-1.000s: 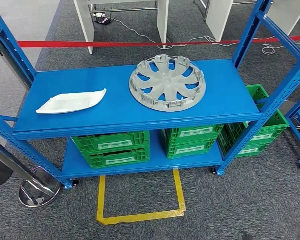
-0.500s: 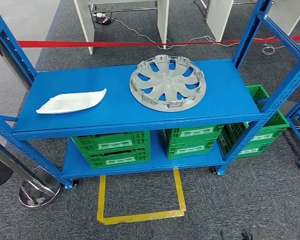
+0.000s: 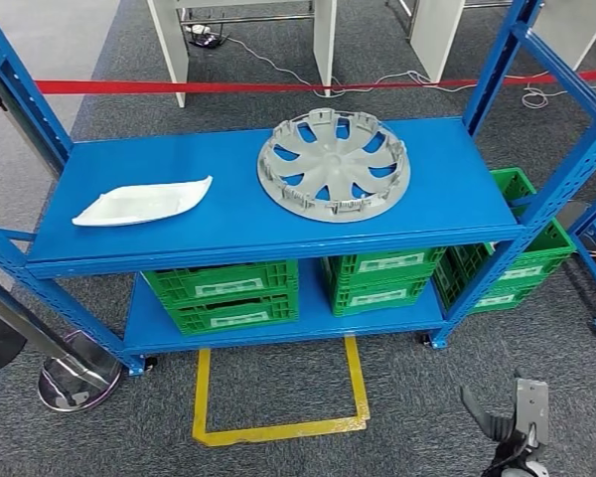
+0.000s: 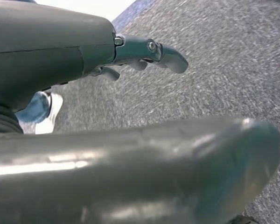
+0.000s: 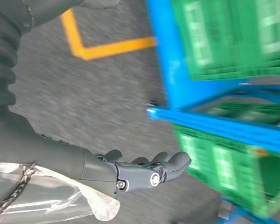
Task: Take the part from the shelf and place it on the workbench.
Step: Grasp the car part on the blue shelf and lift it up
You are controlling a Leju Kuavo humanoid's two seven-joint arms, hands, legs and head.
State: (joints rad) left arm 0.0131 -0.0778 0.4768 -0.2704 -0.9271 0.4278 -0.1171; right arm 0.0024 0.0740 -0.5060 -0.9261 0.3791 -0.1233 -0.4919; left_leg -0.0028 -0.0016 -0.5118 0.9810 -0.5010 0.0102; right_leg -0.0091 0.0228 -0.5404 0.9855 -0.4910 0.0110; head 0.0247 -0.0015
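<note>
Step in hand: approach, nothing grasped. Grey wheel cover point(image 3: 333, 164) lies flat on top blue shelf point(image 3: 460, 189), right of centre. Right hand point(image 3: 514, 437) low at near right, fingers spread, empty. Left hand point(image 4: 145, 51) hangs over carpet, fingers apart, empty. Next: raise right hand up to cover rim.

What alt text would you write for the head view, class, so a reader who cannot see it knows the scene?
A grey wheel cover and a flat white part lie apart on the top of a blue shelf, with green crates on the level below. The robot's right hand shows at the lower right above grey carpet, holding nothing, near a yellow floor marking.
</note>
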